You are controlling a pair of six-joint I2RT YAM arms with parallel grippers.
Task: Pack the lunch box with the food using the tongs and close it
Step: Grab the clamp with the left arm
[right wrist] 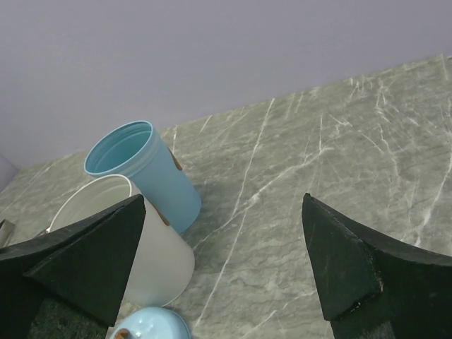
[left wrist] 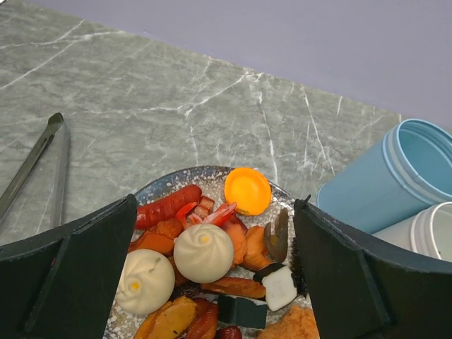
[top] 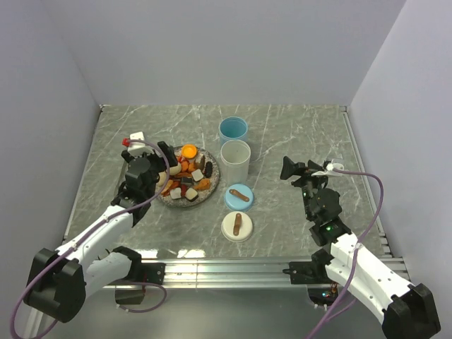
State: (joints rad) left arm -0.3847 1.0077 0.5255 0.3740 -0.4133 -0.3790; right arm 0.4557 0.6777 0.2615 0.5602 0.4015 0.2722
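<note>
grey tongs [left wrist: 35,157] lie on surface [left wrist: 176,92] beside plate [left wrist: 212,173], not picked up. food [left wrist: 205,251] all on plate, none packed. blue cup [top: 233,129], white cup [top: 235,161] open, lids [top: 239,195] off. left pincer [left wrist: 215,205], right pincer [right wrist: 224,201] spread wide, holding nothing.

Grey marble-look table [top: 296,134] between plain pale lilac walls [top: 212,49]

Grey table [top: 304,141] veined white — speckled grey plate [left wrist: 208,178] of orange, red, white and black food [left wrist: 205,251]; blue cup [top: 233,130], white cup [top: 235,161]
</note>
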